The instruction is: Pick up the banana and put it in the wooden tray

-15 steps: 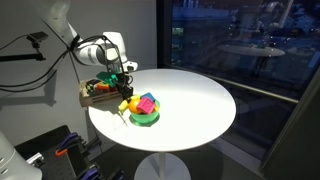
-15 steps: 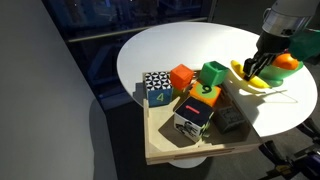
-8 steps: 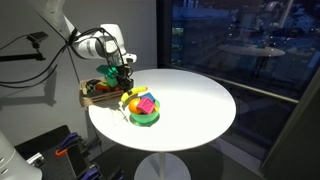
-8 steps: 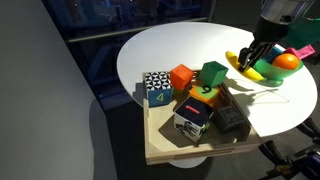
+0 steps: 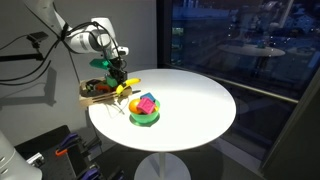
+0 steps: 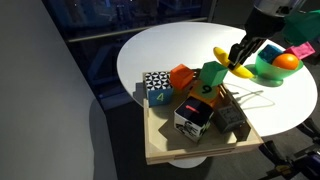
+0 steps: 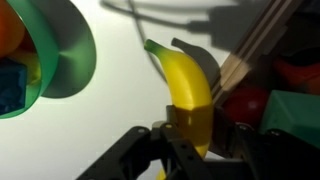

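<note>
Jaws pinch the one smooth, curved yellow banana (image 7: 185, 85) across its middle, the gripper (image 7: 195, 130) holding it in the air between the round green bowl (image 6: 262, 72) and the single shallow wooden tray (image 6: 200, 152), which sits at the edge of the round white table (image 6: 160, 45). About six painted blocks (image 6: 157, 88) crowd the tray (they overlap, so the count is rough). Dark window glass (image 5: 240, 40) stands behind.

The gripper (image 6: 240, 60) has carried the banana (image 6: 222, 55) up from the green bowl (image 6: 266, 73) toward the wooden tray (image 6: 200, 155).
</note>
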Controlling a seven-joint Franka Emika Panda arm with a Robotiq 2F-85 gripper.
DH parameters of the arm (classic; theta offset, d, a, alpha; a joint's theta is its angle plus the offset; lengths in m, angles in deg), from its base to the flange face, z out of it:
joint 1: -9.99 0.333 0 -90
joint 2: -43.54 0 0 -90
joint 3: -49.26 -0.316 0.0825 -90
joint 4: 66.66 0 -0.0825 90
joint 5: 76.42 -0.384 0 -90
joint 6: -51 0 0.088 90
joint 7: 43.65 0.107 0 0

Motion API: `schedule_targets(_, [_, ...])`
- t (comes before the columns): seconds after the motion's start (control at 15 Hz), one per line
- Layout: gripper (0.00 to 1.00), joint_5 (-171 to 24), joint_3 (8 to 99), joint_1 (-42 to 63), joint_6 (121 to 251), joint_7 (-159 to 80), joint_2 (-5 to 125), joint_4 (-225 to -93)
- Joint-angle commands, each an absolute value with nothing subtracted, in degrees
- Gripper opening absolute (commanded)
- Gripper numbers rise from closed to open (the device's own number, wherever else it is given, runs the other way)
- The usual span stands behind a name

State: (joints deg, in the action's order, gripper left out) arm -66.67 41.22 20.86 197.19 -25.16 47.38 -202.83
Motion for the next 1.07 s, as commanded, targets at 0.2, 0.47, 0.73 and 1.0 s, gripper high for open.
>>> schedule_targets(0.2, [0.17,-69.16,38.58,22.26,195.78,-27.76,42.83,-203.33])
schedule_targets(0.47, [0.17,-71.69,37.18,22.98,195.94,-30.06,41.41,-203.96])
schedule_targets(0.73, [0.17,-76.27,36.26,23.64,195.77,-35.07,39.71,-204.98])
schedule_targets(1.0, [0.17,-80.13,35.93,24.22,194.86,-39.56,38.65,-205.86])
